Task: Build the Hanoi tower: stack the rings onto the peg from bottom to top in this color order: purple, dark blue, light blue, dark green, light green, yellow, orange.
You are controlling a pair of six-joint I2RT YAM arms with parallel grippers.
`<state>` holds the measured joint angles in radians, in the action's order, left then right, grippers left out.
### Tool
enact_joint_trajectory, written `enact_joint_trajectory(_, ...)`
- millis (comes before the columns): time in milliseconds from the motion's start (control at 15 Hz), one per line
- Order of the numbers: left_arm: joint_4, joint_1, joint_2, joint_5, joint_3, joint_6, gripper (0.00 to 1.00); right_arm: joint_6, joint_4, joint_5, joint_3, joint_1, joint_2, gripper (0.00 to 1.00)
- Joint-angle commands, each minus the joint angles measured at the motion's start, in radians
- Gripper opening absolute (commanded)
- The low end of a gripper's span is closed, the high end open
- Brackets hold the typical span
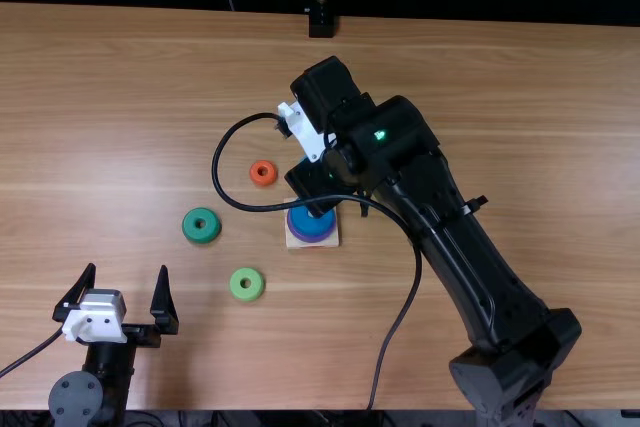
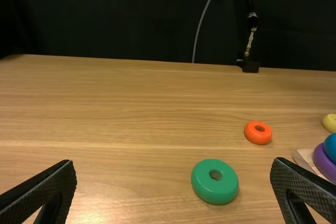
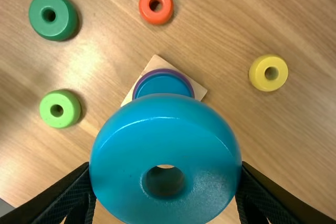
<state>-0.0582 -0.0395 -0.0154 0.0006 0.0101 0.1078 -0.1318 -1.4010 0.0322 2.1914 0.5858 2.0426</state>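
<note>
My right gripper (image 1: pixel 318 187) is over the wooden base (image 1: pixel 296 242), which bears the purple ring (image 1: pixel 312 237) with the dark blue ring (image 1: pixel 313 222) on it. The right wrist view has that gripper (image 3: pixel 165 186) shut on the light blue ring (image 3: pixel 165 111), held above the stack. My left gripper (image 1: pixel 127 272), also in its wrist view (image 2: pixel 173 169), stands open at the near left with nothing between its fingers. Loose on the table lie the dark green ring (image 1: pixel 201 231), light green ring (image 1: pixel 247 290), orange ring (image 1: pixel 263 178) and yellow ring (image 3: pixel 268 73).
The right arm (image 1: pixel 450 237) stretches diagonally over the table (image 1: pixel 520 127), and its looping black cable (image 1: pixel 213 162) passes between the dark green and orange rings. A small black stand (image 1: pixel 321 24) is at the far edge.
</note>
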Motion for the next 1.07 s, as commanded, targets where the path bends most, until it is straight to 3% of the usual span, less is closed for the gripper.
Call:
enact_joint_trajectory(0,-0.027,-0.005,0.015,-0.012,-0.01,-0.005,1.0,-0.003,-0.001,-0.008,-0.01,-0.009,-0.025,0.0)
enact_joint_trajectory(467,-0.027,-0.005,0.015,-0.012,-0.01,-0.005,1.0,0.001,0.008,-0.008,-0.009,-0.011,-0.024,0.0)
enact_joint_trajectory(600,-0.027,-0.005,0.015,-0.012,-0.01,-0.005,1.0,0.001,0.008,-0.016,-0.005,-0.011,-0.024,0.69)
enact_joint_trajectory(667,-0.027,-0.005,0.015,-0.012,-0.01,-0.005,1.0,-0.001,0.006,-0.043,-0.007,-0.009,-0.024,1.0)
enact_joint_trajectory(800,-0.027,-0.005,0.015,-0.012,-0.01,-0.005,1.0,-0.006,0.005,-0.139,-0.012,-0.009,-0.024,1.0)
enact_joint_trajectory(1000,-0.027,-0.005,0.015,-0.012,-0.01,-0.005,1.0,-0.004,0.006,-0.141,-0.013,-0.009,-0.022,1.0)
